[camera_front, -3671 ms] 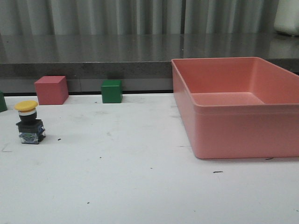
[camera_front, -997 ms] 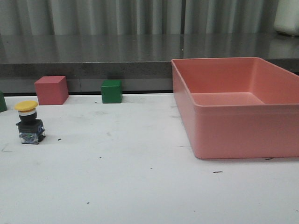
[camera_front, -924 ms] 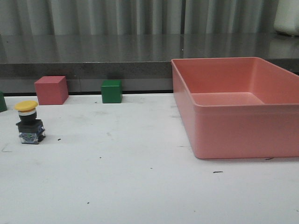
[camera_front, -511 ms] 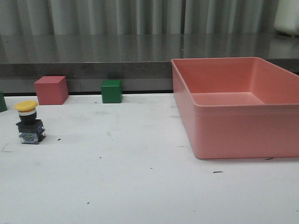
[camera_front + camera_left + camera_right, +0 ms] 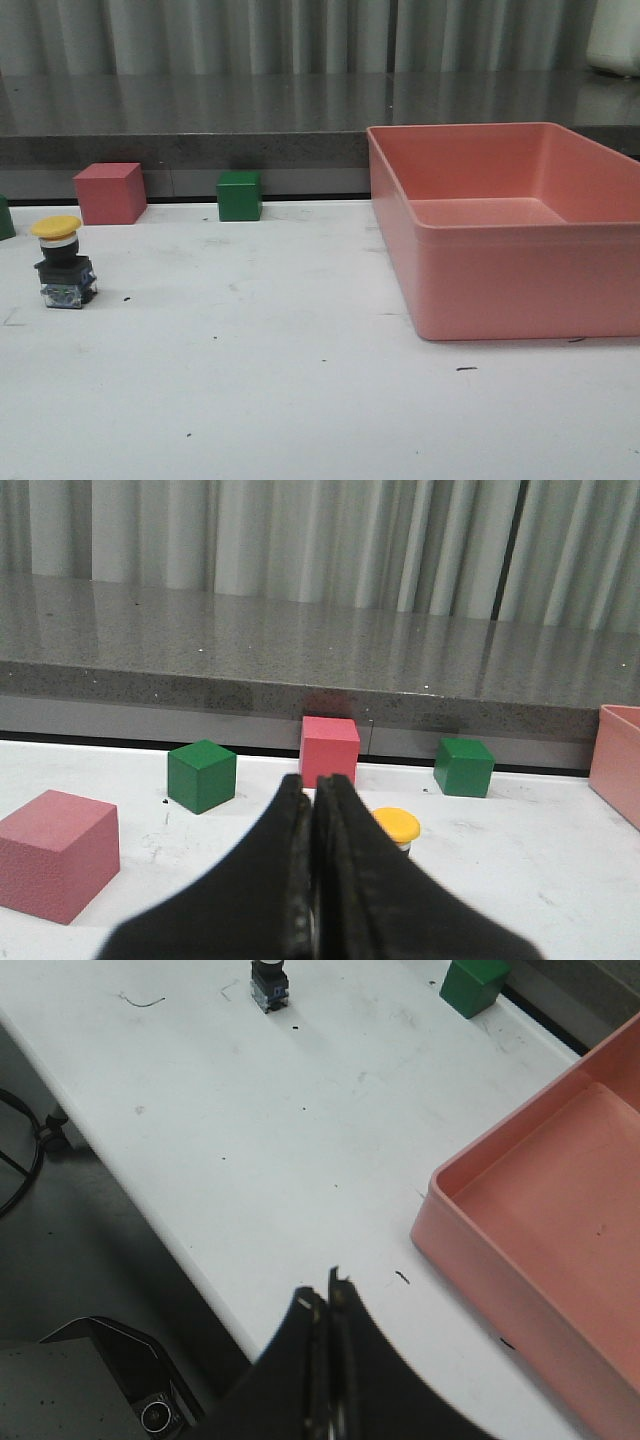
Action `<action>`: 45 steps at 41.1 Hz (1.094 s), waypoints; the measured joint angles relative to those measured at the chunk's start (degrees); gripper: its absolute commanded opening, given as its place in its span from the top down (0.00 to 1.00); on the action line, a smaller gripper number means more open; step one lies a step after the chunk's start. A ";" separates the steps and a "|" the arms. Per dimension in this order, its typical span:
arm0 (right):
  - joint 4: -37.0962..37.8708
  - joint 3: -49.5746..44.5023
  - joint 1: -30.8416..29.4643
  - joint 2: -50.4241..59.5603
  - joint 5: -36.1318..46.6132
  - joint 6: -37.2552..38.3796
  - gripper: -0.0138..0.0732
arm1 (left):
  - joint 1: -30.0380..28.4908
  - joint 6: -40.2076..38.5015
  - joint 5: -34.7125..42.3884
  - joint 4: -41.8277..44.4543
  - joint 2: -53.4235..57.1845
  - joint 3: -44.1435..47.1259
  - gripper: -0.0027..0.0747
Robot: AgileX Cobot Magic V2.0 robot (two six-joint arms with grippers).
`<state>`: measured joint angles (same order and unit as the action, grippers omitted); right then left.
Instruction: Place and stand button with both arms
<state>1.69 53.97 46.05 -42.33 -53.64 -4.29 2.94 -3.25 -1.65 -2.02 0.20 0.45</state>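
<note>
The button point(image 5: 63, 260) is standing upright on the white table point(image 5: 300, 390), cap up, at its left side, well apart from the pink bin point(image 5: 505, 225). The left gripper point(image 5: 314, 798) and right gripper point(image 5: 326, 1305) are both hanging with jaws pressed together, holding nothing

Both the left hand point(image 5: 312, 880) and right hand point(image 5: 327, 1360) are closed, fingers pressed together, holding nothing.
</note>
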 measured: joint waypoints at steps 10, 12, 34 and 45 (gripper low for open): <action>0.00 0.00 0.00 0.00 0.00 0.00 0.92 | 0.00 0.00 0.00 0.00 0.00 0.00 0.99; 0.00 0.00 0.00 0.00 0.00 0.00 0.92 | 0.00 0.00 0.00 0.00 0.00 0.00 0.99; -0.73 -12.65 -15.10 11.43 14.66 0.00 0.92 | 0.00 0.00 0.00 0.00 0.00 0.00 0.99; -0.85 -37.32 -32.21 32.43 38.49 0.00 0.92 | 0.00 0.00 0.00 0.00 0.00 0.00 0.99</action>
<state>0.83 16.65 13.84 -9.89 -15.15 -4.29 2.94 -3.25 -1.65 -2.02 0.20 0.45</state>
